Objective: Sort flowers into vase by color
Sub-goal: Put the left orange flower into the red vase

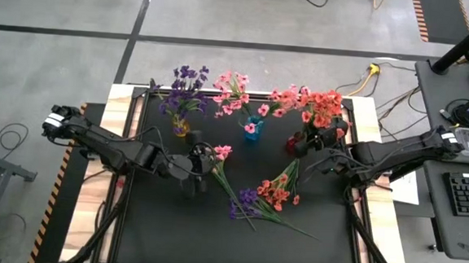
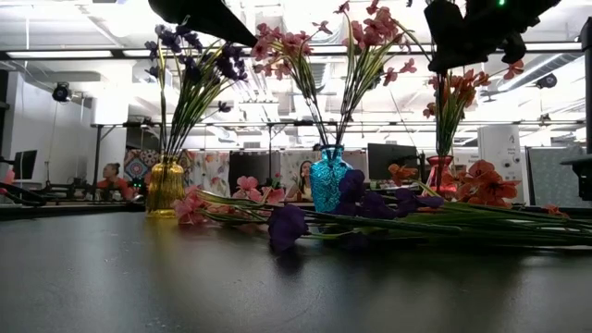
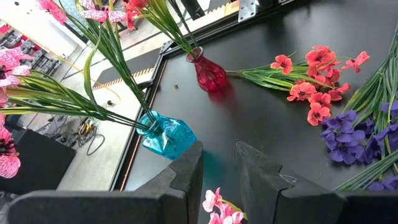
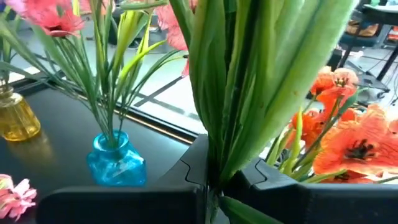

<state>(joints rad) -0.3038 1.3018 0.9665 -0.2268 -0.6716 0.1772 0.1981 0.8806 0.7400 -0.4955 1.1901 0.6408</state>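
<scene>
Gripping coral sprig stems, right gripper clamped; left gripper slightly parted, apparently empty. Stems light, springy; hold low.

Three vases stand along the far side of the table: one yellow vase, one blue vase, one red vase. Three loose sprigs lie nearer: one pink sprig, one purple sprig, one coral-red sprig.

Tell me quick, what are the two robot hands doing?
Left gripper: partly open, holding nothing, above a pink flower.
Right gripper: shut on coral-red flower stems.
</scene>
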